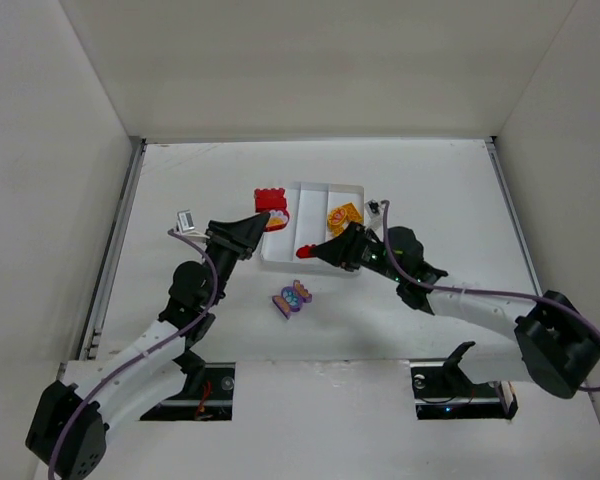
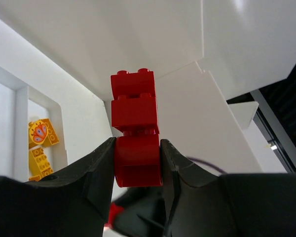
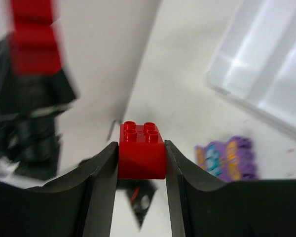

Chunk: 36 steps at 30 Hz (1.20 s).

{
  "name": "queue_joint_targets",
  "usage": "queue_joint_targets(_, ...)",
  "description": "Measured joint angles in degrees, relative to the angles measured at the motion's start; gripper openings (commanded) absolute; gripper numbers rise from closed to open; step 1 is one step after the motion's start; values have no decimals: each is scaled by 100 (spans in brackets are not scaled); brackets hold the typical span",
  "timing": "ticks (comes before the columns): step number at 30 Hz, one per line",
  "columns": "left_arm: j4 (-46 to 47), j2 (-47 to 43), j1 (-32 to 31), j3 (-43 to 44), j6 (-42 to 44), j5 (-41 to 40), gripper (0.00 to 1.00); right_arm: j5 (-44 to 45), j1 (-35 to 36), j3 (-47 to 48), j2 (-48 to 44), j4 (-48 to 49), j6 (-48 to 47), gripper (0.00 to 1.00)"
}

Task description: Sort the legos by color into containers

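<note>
White table (image 1: 180,180); L gripper (image 2: 137,148) grips red stack (image 2: 134,106), R gripper (image 3: 141,144) red brick (image 3: 140,163).

In the right wrist view the red stack (image 3: 32,42) is blurred and cut by the top edge, the purple lego (image 3: 228,159) is blurred, and the tray (image 3: 266,69) is cut by the right edge. From above, a dark thing (image 1: 376,208) beside the tray is too small to tell.

In right compartment of shallow white plastic tray (image 1: 310,210) — yellow-orange studded bricks (image 1: 344,215); purple studded bricks (image 1: 292,298) on white table (image 1: 180,200), before the tray.
</note>
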Motion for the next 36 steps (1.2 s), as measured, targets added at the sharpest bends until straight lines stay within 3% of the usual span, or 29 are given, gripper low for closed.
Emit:
queue_joint_targets(8,-415,-352,184,-317,55,1075,16,1309,-168,1821,1672,-1397,-1106,35)
queue_joint_targets(17,-632,-380,190,-763,4,1930,17,2387,-243,2653,2688,-2400,-1705,38)
queue_joint_targets(22,-516,-382,184,-929,-39,2321,17,2570,-249,2946,2997,-2658,-1799,62)
queue_joint_targets(29,-262,-376,168,-1104,-118,2686,17,2444,-437,2992,3001,-2778,-1858,74)
queue_joint_targets(33,-144,-387,146,-1115,-120,2837,17,2197,-625,2710,2337,-2813,-1873,72)
queue_joint_targets(36,55,-317,125,-1115,-120,2949,17,1867,-791,2098,1287,-2634,-1808,64)
